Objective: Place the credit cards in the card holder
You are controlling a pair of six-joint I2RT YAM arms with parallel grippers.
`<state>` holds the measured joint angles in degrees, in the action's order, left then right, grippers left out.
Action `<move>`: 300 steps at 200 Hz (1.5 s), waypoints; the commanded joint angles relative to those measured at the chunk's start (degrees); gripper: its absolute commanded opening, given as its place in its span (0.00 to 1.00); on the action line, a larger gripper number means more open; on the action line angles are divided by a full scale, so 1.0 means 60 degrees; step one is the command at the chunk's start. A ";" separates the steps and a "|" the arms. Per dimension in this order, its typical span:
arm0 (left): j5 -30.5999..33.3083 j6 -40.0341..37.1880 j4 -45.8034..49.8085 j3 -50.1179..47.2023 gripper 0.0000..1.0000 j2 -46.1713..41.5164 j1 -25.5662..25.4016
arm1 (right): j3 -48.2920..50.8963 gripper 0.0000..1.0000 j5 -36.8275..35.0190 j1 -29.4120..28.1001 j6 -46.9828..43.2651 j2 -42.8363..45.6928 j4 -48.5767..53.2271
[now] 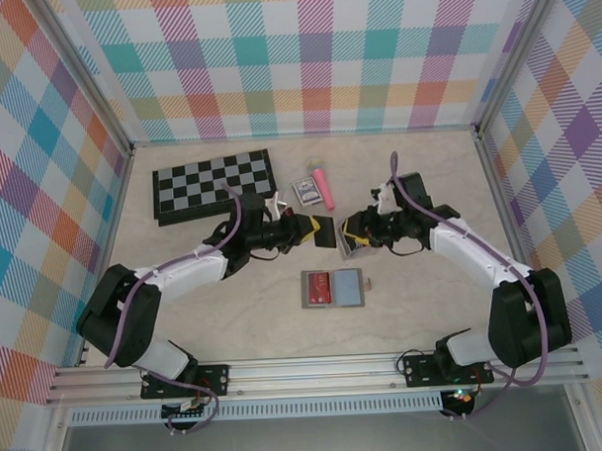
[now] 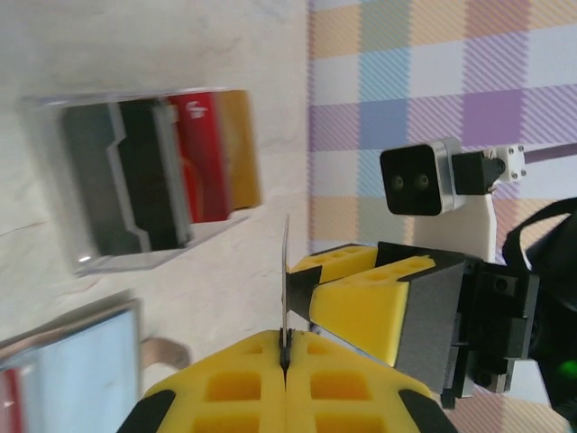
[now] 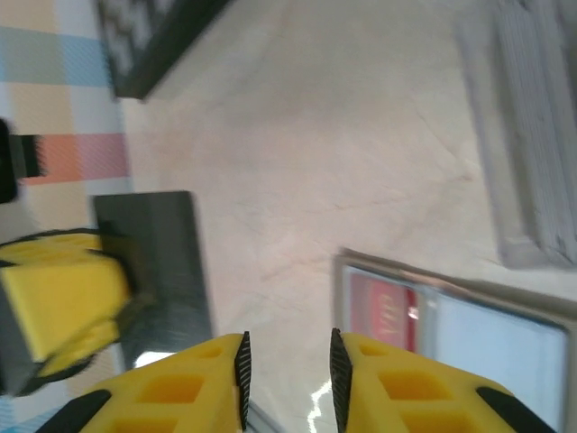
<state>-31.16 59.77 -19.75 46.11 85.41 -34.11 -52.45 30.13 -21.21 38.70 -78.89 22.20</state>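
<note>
Nearly flat in the air between the two arms, a dark credit card (image 3: pixel 153 257) is clamped in the left gripper (image 2: pixel 285 354), whose yellow pads are pressed together on its left edge. From the left wrist it shows as no more than a thin upright line. It is a plain, flat, dark grey rectangle, thin and stiff-looking, with no print that I can make out. The right gripper (image 3: pixel 287 365) sits just beside it with its jaws apart and nothing between them, so the step in hand seems to be a hand-over that leaves the card with the left arm. The card holder (image 1: pixel 355 289) lies open and flat on the table (image 1: pixel 433 310), nearer the arm bases than the held card. A red card (image 1: pixel 320 286) is already in its left half, and its right half is a pale window. The next move likely calls for the left arm to bring the card down towards the holder, keep it nearly flat, and line its leading edge up with a pocket mouth before sliding it in. The open holder may shift under that push, so the free right arm may need to steady it. Beyond the holder, a clear slotted rack (image 2: pixel 45 162) holds a dark, a red and a tan card upright, waiting.
</note>
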 commanded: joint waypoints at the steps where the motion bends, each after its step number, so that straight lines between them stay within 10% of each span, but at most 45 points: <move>1: 0.0598 -0.0777 0.1270 -0.0549 0.00 -0.0501 -0.0219 | 0.0395 0.31 -0.1497 -0.0907 -0.0301 0.0069 0.1067; 69: 0.1310 -0.0645 0.0829 -0.1190 0.00 0.0198 -0.1389 | 0.1367 0.26 -0.3324 -0.1841 0.0401 -0.0496 0.1199; 300: 0.2910 -0.1142 0.0102 -0.1630 0.00 0.1440 -0.2362 | 0.1973 0.18 -0.3433 -0.1702 0.0181 -0.1937 0.0542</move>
<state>-17.28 53.67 -19.94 37.50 95.11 -47.57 -42.72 9.91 -31.35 40.03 -87.09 27.27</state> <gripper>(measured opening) 0.039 0.185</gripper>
